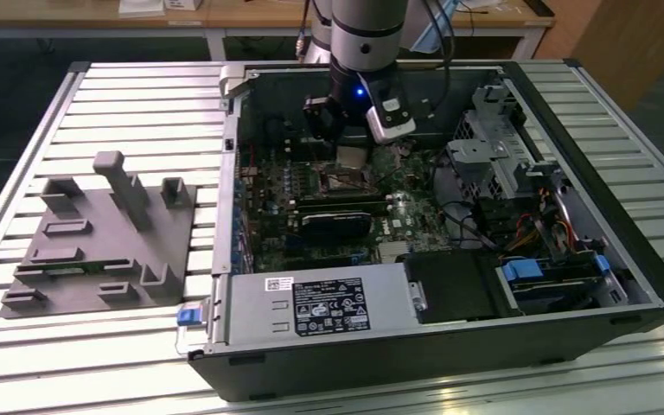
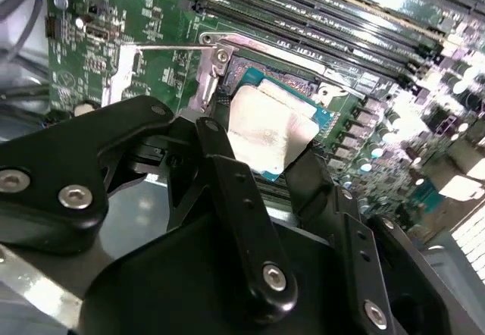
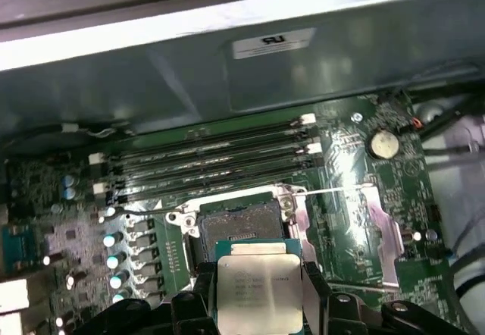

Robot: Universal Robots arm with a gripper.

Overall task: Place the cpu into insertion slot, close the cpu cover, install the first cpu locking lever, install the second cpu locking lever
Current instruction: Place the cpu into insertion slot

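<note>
First wrist view shows jaws pinching the cpu (image 3: 258,293) near the insertion slot (image 3: 239,221); exterior view, the case (image 1: 448,354).

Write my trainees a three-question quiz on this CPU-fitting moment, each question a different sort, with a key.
1. Multiple choice: the gripper has its jaws shut on A) the cpu B) a memory stick C) a cable.
2. True or false: the cpu sits in the insertion slot.
3. Short answer: in the exterior view, which side of the computer case does the grey fixture block stand on?
Key: 1 A. 2 False; the slot's centre is bare. 3 The exterior view's left.
</note>
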